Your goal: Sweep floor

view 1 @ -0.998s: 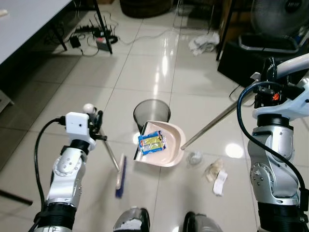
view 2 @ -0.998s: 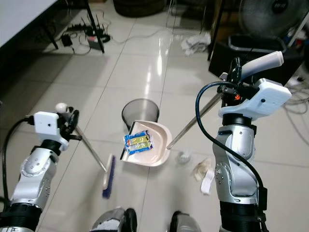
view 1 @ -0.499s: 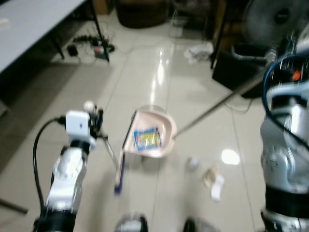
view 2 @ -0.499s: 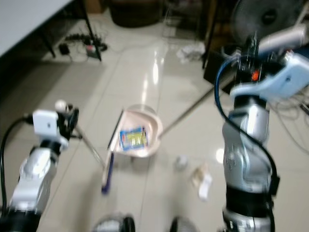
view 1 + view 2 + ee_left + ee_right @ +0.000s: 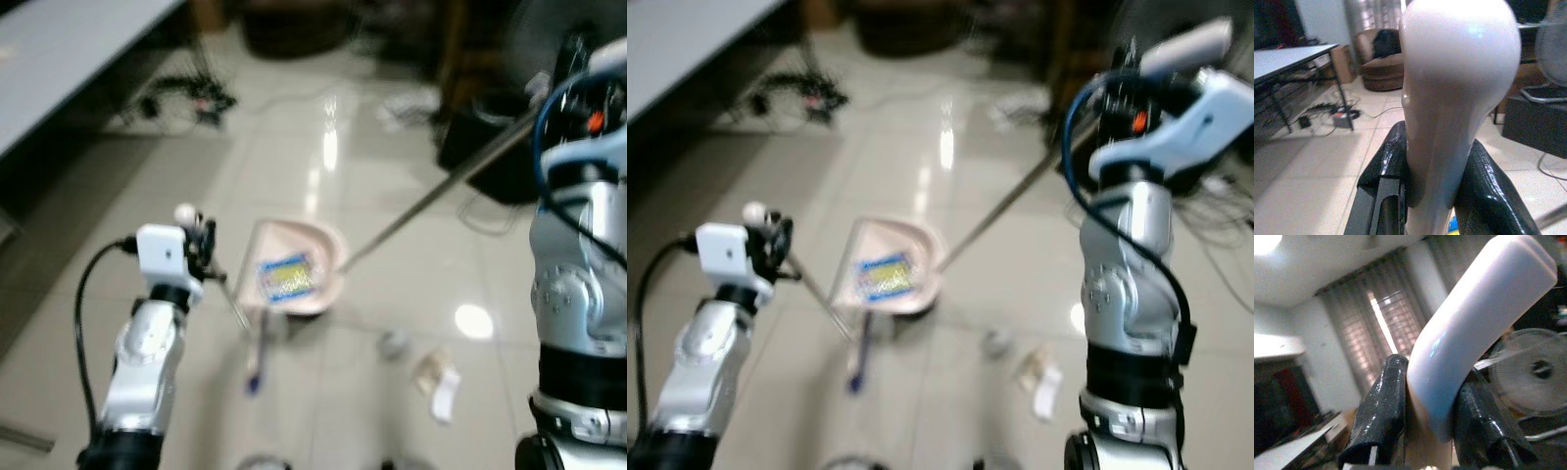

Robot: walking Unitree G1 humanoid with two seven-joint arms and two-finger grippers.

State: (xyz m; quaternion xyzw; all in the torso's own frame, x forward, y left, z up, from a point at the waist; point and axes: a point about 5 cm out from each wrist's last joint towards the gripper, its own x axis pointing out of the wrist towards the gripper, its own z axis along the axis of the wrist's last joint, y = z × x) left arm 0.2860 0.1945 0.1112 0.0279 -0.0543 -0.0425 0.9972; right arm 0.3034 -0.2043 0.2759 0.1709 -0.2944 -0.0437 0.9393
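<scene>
Dustpan (image 5: 297, 272), pale pink, hangs tilted above the tiled floor (image 5: 343, 186), and one blue and yellow wrapper (image 5: 286, 277) lies inside it. Its long metal pole (image 5: 441, 196) runs up to the right gripper (image 5: 1422, 431), whose two black fingers (image 5: 1378, 416) are clamped on the pole's pale curved handle (image 5: 1474, 333), one on each side. The left gripper (image 5: 1435, 196) is likewise closed around one rounded white broom handle (image 5: 1449, 98), with both fingers (image 5: 1488, 191) pressed against it. From there a thin broom stick (image 5: 233, 304) slants down to the blue broom head (image 5: 258, 357), which rests near the floor just below the dustpan.

Three bits of litter lie on the tiles to the right of the dustpan: one small crumpled clear piece (image 5: 393, 343), one tan scrap (image 5: 429, 370) and one white strip (image 5: 446, 395) touching it. Farther back sit one crumpled white cloth (image 5: 411, 106), a tangle of cables and a power strip (image 5: 181, 96) by the black legs of a grey table (image 5: 69, 59), and one black box (image 5: 485, 147). One standing fan (image 5: 1552, 49) is behind it. Both head views are blurred.
</scene>
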